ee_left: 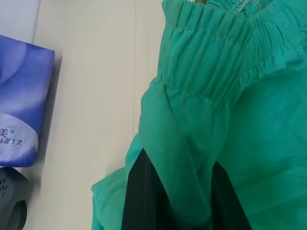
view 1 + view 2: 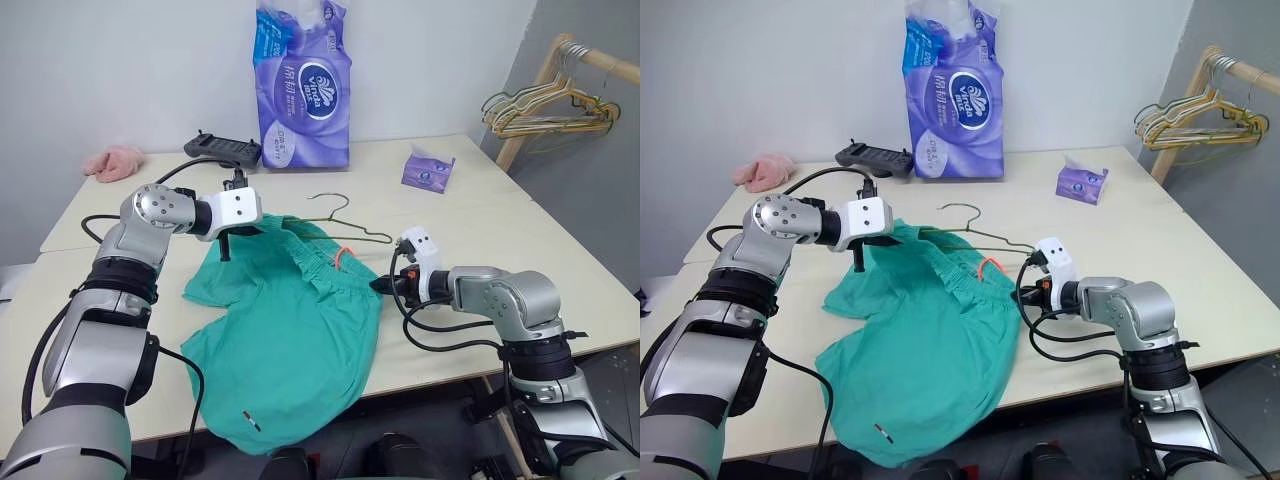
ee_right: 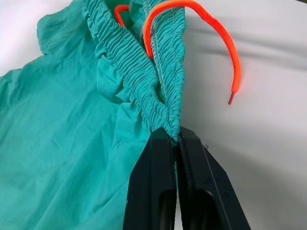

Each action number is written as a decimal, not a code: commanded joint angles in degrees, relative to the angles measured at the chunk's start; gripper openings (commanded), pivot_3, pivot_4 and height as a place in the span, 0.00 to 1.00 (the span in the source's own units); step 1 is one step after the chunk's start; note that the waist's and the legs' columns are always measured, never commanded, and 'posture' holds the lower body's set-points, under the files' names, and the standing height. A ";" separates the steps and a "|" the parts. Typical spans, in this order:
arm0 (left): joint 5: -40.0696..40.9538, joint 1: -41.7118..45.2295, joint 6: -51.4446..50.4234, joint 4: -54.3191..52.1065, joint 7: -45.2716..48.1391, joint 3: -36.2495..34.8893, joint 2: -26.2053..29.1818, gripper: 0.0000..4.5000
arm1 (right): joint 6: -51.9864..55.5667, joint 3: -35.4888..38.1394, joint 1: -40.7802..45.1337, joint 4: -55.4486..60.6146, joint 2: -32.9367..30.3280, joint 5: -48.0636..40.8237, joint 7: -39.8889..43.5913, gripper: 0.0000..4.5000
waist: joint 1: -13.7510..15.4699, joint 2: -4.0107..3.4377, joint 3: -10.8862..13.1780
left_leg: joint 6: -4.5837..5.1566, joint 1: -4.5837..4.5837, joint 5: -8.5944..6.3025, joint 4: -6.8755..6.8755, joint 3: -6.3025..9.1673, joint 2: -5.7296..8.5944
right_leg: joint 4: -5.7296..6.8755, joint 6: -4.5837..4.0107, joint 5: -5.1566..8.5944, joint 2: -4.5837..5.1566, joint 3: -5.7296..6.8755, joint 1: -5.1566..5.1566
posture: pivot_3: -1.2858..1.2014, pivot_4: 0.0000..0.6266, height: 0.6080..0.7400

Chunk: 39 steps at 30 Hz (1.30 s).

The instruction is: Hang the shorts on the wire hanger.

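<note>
shorts [image 2: 300, 330] waistband toward wire hanger [image 2: 345, 222], legs trailing nearward

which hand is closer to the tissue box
Right. The right hand grips the shorts below the tissue box; the left hand is far across the table.

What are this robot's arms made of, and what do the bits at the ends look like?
Both arms are built from rounded silver-grey metal shells joined by black collars, with loose black cables looping along the outside. Each wrist ends in a boxy white block. The left tool and the right tool each carry two slim, flat black fingers that taper to a point.
</note>
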<state>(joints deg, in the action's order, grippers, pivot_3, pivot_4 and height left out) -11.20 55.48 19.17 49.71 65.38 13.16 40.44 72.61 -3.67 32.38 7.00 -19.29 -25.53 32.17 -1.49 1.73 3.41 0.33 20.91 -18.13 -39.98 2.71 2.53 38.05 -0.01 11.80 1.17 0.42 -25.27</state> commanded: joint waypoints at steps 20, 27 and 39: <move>12.08 2.36 -4.07 1.34 17.33 -6.75 4.88 0.00 | -20.26 -8.88 5.46 -8.85 -24.04 4.27 21.39 0.00 | 0.09 0.01 -0.01 | 0.01 -0.03 0.00 0.01 -0.03 -0.04 | -0.07 0.00 0.01 -0.08 0.01 0.04 | 0.52 0.01 1.00; 7.07 4.29 3.03 5.40 16.83 -3.65 5.46 0.00 | -21.96 -9.79 7.11 -9.39 -25.91 5.08 24.14 0.00 | 0.51 0.02 -0.01 | 0.01 -0.02 0.00 -0.03 -0.04 -0.03 | -0.09 0.00 0.01 -0.07 0.00 0.08 | 0.52 0.00 1.00; 3.56 11.30 11.54 13.76 5.52 -4.09 3.18 0.00 | -20.68 -9.72 5.02 -6.14 -26.86 4.29 25.61 0.00 | 1.46 0.03 -0.01 | 0.01 -0.02 0.00 -0.04 -0.08 -0.03 | -0.08 0.00 0.00 -0.06 0.00 0.07 | 0.52 0.00 1.00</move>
<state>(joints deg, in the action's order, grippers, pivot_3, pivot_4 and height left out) -7.26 64.36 29.67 62.26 74.84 10.99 42.31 50.54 -14.70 38.51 -0.16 -43.98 -21.61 57.47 -0.03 1.76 3.40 0.35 20.89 -18.14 -40.02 2.64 2.49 37.97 0.00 11.80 1.10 0.43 -25.20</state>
